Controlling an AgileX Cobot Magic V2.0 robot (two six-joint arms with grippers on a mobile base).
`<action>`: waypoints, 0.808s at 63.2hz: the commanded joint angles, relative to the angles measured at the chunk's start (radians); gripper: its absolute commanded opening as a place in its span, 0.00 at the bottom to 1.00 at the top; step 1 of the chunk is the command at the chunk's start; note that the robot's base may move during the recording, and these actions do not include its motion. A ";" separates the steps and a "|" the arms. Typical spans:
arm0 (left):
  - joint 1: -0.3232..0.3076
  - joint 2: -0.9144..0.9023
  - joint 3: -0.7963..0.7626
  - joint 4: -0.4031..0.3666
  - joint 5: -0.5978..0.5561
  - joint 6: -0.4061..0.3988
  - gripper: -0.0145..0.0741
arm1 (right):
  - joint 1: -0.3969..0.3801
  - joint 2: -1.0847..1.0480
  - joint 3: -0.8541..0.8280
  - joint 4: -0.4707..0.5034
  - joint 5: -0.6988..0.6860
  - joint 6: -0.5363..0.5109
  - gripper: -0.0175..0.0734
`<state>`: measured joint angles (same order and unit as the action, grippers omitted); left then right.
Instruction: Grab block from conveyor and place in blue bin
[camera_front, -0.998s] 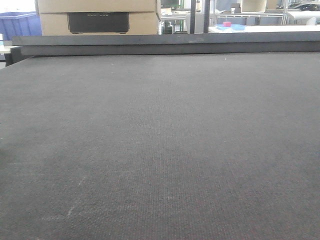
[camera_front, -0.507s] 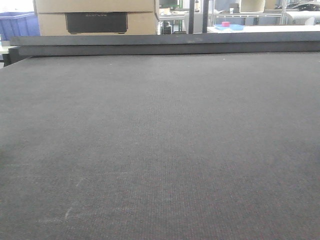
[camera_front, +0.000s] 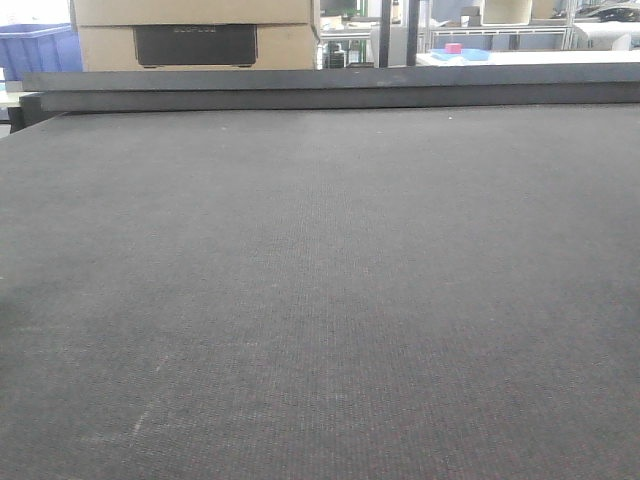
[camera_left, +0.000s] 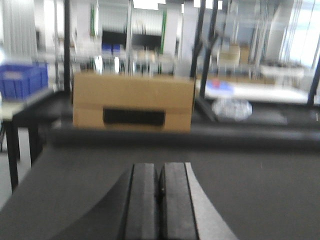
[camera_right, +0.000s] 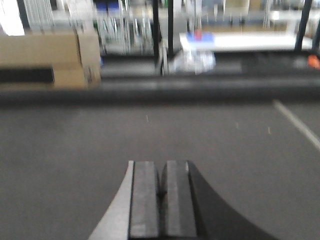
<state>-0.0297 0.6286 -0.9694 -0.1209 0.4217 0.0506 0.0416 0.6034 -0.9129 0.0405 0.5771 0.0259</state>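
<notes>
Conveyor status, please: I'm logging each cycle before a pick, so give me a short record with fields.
conveyor: dark woven belt, no block visible on it
rail: along the far edge
left gripper: shut, empty, over the belt
right gripper: shut, empty, over the belt
blue bin: beyond the far-left corner
cardboard box: behind the rail, left of centre

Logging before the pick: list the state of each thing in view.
conveyor, no block visible on it
left gripper, shut, empty
right gripper, shut, empty
blue bin, upright beyond the rail, contents hidden
box, upright behind the rail
</notes>
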 joint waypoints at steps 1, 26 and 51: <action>-0.004 0.103 -0.098 0.002 0.147 0.001 0.04 | 0.001 0.109 -0.084 -0.020 0.162 -0.002 0.01; -0.004 0.502 -0.219 -0.008 0.526 0.001 0.04 | 0.001 0.484 -0.181 -0.027 0.504 -0.002 0.01; -0.004 0.719 -0.189 -0.008 0.628 -0.009 0.04 | 0.001 0.702 -0.181 0.086 0.484 -0.002 0.01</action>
<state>-0.0297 1.3212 -1.1718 -0.1192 1.0464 0.0512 0.0416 1.2773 -1.0874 0.0988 1.0976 0.0259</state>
